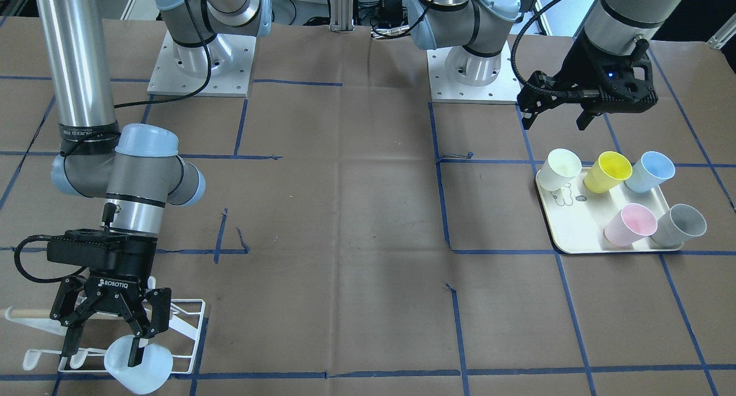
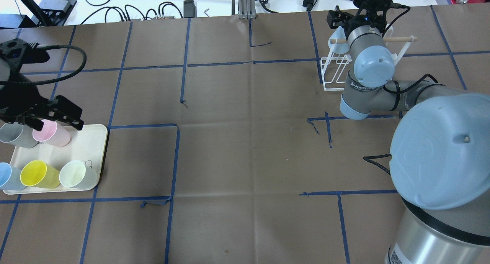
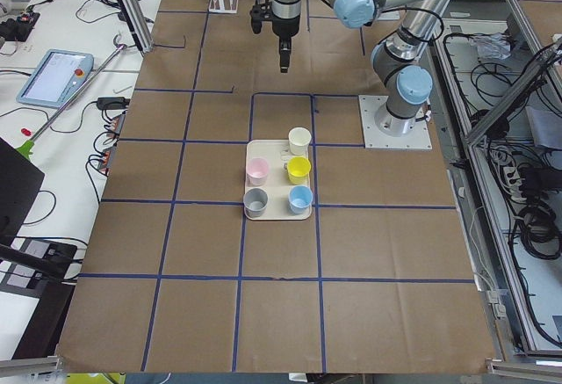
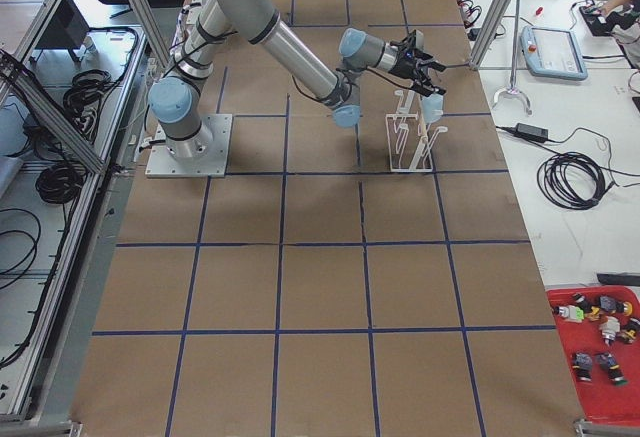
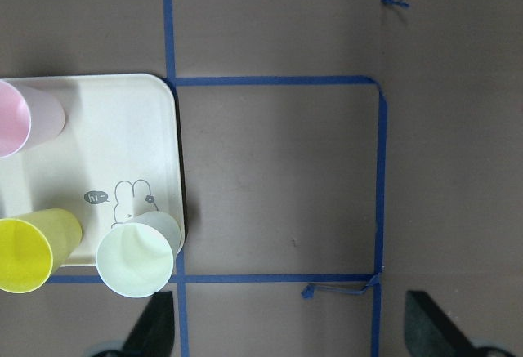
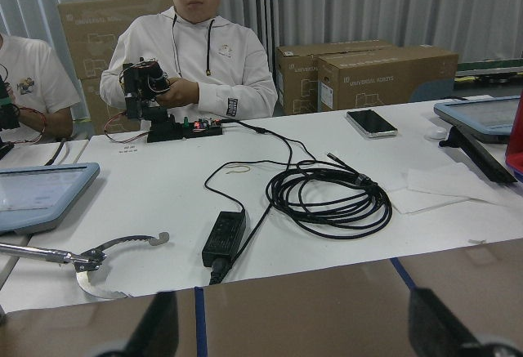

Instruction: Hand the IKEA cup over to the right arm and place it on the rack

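A pale blue IKEA cup point(image 1: 140, 364) sits tilted at the outer end of the white wire rack point(image 1: 187, 321), below its wooden dowel point(image 1: 26, 313). The right arm's gripper point(image 1: 102, 353) hangs open over the rack. One fingertip overlaps the cup's rim in the front-facing view. In the right wrist view the fingers point(image 6: 159, 324) stand wide apart with nothing between them. At the other end of the table my left gripper point(image 1: 555, 117) is open and empty, above the cream tray point(image 1: 581, 235); the left wrist view shows its fingertips point(image 5: 151, 328) spread.
The tray holds several upright cups: cream point(image 1: 560, 169), yellow point(image 1: 608, 172), blue point(image 1: 650, 172), pink point(image 1: 631, 223), grey point(image 1: 680, 225). Beyond the rack's table edge are a white bench with cables point(image 6: 327, 198) and seated people point(image 6: 192, 63). Blue tape lines cross the brown table.
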Robot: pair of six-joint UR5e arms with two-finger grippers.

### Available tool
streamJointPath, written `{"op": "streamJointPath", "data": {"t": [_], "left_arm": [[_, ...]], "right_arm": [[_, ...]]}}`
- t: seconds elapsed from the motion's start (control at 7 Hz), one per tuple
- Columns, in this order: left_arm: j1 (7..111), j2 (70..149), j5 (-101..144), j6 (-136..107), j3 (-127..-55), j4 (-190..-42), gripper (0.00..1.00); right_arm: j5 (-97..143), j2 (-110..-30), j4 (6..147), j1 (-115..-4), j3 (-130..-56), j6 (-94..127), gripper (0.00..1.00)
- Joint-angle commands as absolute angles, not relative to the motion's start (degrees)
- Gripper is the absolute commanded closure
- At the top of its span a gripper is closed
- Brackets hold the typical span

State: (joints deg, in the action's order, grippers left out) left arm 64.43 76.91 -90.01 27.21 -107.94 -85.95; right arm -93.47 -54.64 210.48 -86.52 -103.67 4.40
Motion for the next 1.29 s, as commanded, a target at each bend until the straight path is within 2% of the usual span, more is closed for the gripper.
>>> {"op": "streamJointPath", "data": {"t": [0.0, 0.29, 0.71, 1.14], "left_arm": [[56.5, 75.8, -89.9, 36.4, -112.3, -82.9, 0.01], [56.6, 77.1, -89.8, 36.2, -115.5, -78.6, 0.01], [56.7, 79.2, -88.6, 35.9, -128.7, -60.3, 0.01], [56.5, 86.2, -88.9, 35.8, -130.1, -54.1, 0.01]], "right_arm": [[-93.3, -56.7, 210.1, -87.2, -103.4, 4.7, 0.0], [-93.0, -61.5, 210.1, -88.2, -103.7, 5.3, 0.0], [-92.9, -70.6, 202.2, -91.9, -105.5, 5.5, 0.0], [-92.6, -79.1, 202.2, -96.5, -116.7, 23.6, 0.0]]}}
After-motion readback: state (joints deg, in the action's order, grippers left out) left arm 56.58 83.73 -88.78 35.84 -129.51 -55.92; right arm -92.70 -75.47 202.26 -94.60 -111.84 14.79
